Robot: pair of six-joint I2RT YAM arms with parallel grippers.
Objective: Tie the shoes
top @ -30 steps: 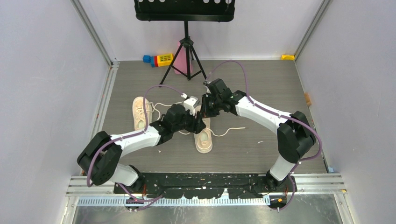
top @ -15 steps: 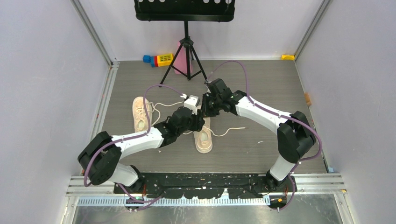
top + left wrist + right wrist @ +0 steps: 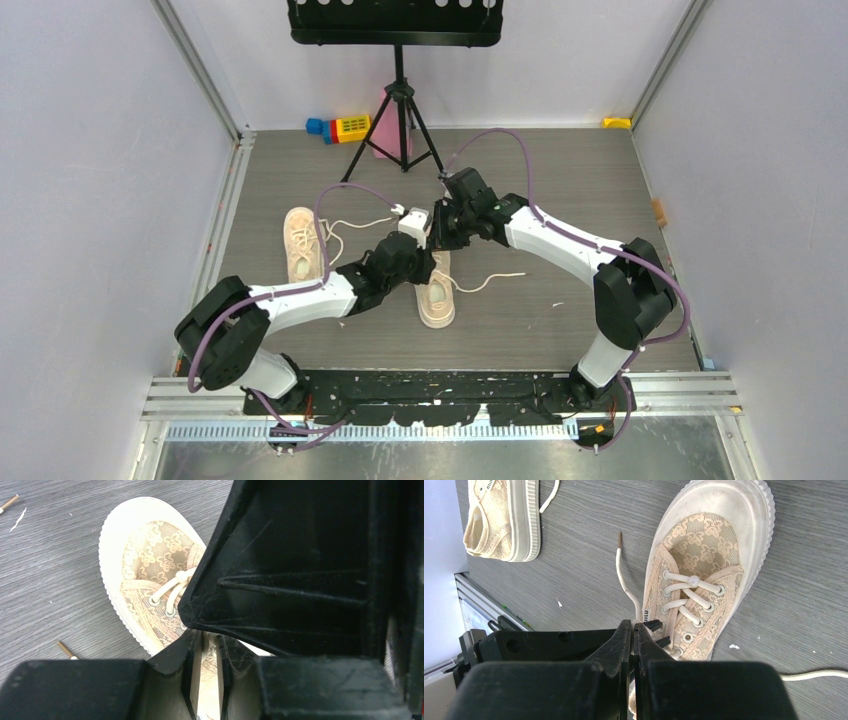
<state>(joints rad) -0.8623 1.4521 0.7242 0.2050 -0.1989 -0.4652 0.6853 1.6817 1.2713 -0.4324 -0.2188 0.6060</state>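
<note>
Two shoes sit on the table (image 3: 600,180): the worked shoe (image 3: 704,555) near its middle, the other shoe (image 3: 300,243) toward the left edge, laces loose on both. One white lace (image 3: 626,582) leads to the right gripper (image 3: 633,626), whose fingers are pressed together, perhaps with that lace pinched. The left gripper (image 3: 206,640) hangs over the eyelets (image 3: 170,612) with only a narrow slot between its fingers; I cannot tell whether anything is caught there. The step looks like working the lace at the eyelets. To do it well, pinch lace only, not the patterned upper, lift gently so the shoe stays put, and keep the crowded grippers from knocking
</note>
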